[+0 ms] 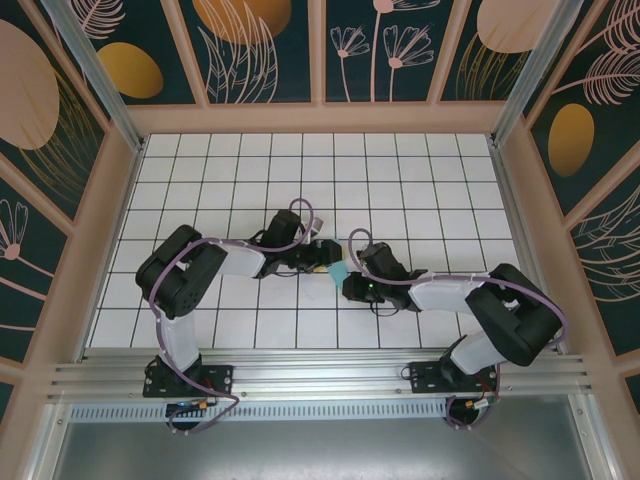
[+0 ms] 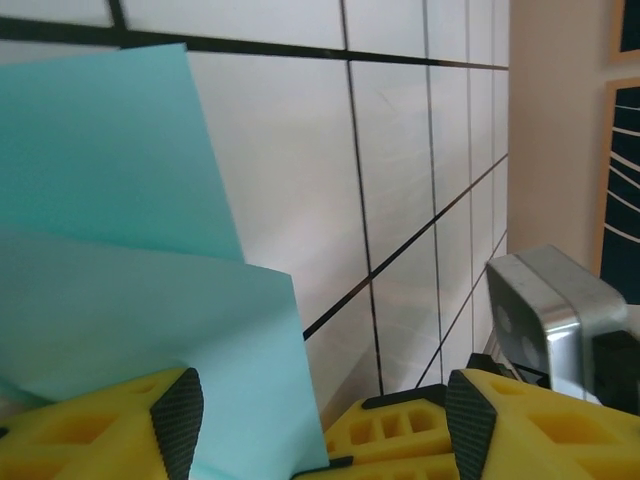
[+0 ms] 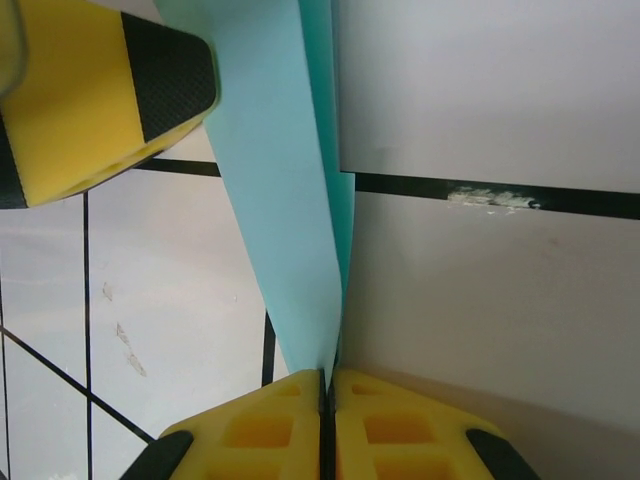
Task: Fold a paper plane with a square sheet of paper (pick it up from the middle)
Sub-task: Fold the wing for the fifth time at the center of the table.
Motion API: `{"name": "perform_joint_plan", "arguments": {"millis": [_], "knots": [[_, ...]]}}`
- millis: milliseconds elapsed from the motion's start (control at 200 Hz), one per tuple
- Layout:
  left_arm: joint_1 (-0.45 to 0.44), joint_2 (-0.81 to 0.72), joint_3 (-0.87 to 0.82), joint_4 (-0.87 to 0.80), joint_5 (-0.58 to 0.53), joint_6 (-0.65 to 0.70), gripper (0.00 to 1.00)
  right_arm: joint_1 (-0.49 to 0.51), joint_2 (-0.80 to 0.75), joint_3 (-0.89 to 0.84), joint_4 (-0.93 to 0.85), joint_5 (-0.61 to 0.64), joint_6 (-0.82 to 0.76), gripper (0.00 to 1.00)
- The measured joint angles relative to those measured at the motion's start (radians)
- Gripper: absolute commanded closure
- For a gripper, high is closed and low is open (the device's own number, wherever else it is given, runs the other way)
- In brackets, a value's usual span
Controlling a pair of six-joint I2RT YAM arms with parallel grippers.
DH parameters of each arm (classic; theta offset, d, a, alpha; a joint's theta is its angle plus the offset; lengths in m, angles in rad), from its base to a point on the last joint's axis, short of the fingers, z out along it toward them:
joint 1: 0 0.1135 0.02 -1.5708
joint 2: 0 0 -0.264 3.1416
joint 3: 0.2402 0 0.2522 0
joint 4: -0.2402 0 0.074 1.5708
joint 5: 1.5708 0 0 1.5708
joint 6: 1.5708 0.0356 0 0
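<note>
A: Starting at the left, how is the left gripper (image 1: 323,262) standing?

B: Jaws are gaping wide. It is sitting low over the white, black-gridded tabletop (image 1: 400,170), near mid-table, and pointing right. Seen from its own wrist, the yellow fingers with black pads (image 2: 178,425) are standing well apart and pinching nothing.

A: And the sheet?

B: The thin light cyan sheet of paper (image 1: 338,272) is sitting between the two grippers near mid-table. It is folded over on itself, and two layers are overlapping in the left wrist view. One edge is running down into the gap beside the left-hand pad. Whether it is touching that pad, I cannot tell.

A: Moving right?

B: The right gripper (image 3: 328,385) is clamping a narrow end of the fold, jaws pressed together with no gap showing. The paper is rising out of that pinch, standing on edge. One finger of the left gripper is sitting just beside the paper's face there. A silver-grey camera box (image 2: 545,320) is showing at the right of the left wrist view.
</note>
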Motion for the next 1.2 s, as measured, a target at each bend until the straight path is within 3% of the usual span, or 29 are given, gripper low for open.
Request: {"name": "perform_joint_plan", "arguments": {"millis": [350, 721, 1001, 1201], "knots": [[-0.001, 0.019, -0.002, 0.142, 0.064, -0.028, 0.31, -0.006, 0.004, 0.000, 0.003, -0.010, 0.025, 0.87], [-0.002, 0.031, -0.009, 0.115, 0.035, -0.027, 0.30, -0.012, 0.008, 0.000, 0.006, -0.019, 0.027, 0.86], [-0.004, 0.042, 0.015, 0.072, 0.021, -0.007, 0.31, -0.012, 0.002, 0.000, 0.007, -0.022, 0.041, 0.80], [-0.005, 0.042, 0.025, 0.045, 0.019, 0.013, 0.31, -0.010, -0.055, -0.010, -0.021, -0.013, 0.058, 0.69]]}}
